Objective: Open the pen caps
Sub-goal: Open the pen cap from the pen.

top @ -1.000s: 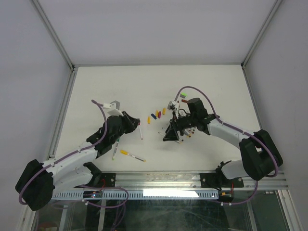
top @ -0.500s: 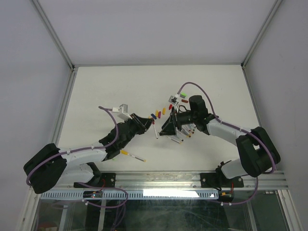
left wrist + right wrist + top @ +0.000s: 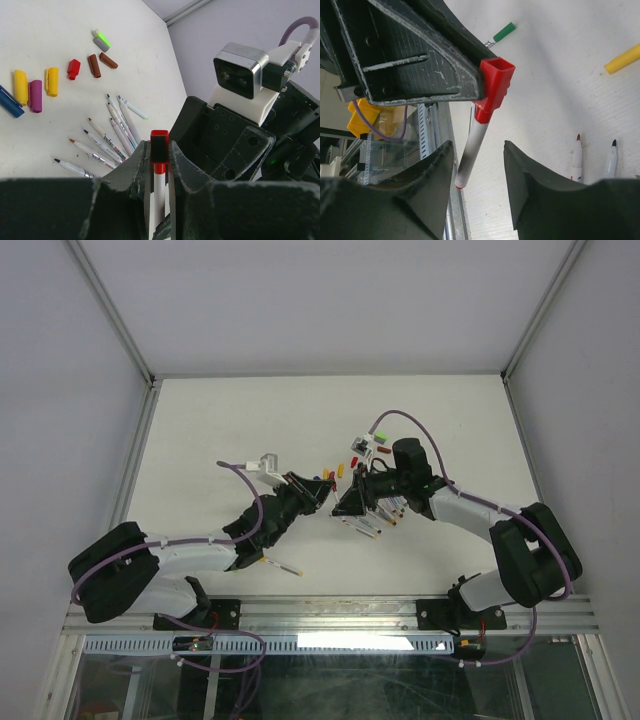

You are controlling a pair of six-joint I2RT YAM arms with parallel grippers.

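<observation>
My left gripper [image 3: 159, 150] is shut on a white pen [image 3: 159, 175] with a red cap [image 3: 159, 142] that sticks out past its fingertips. In the top view the left gripper [image 3: 322, 486] holds it above the table, tip to tip with my right gripper [image 3: 345, 502]. In the right wrist view the red cap [image 3: 496, 82] sits at the left fingers' tip, and the white barrel [image 3: 471, 150] shows between the jaws of my open right gripper [image 3: 479, 185]. Loose caps lie on the table: yellow [image 3: 20, 87], purple [image 3: 35, 95], red [image 3: 73, 69], dark red [image 3: 93, 65].
Several uncapped pens [image 3: 112, 135] lie fanned under the right arm [image 3: 470, 510]. A green and grey cap [image 3: 101, 41] lies farther back. A yellow-capped pen [image 3: 275, 562] lies near the front edge. A green cap [image 3: 504, 31] and a yellow cap [image 3: 622, 58] show in the right wrist view.
My left arm has swung right and forward, carrying the red-capped pen up to the right gripper. The right gripper has shifted only slightly toward it.
</observation>
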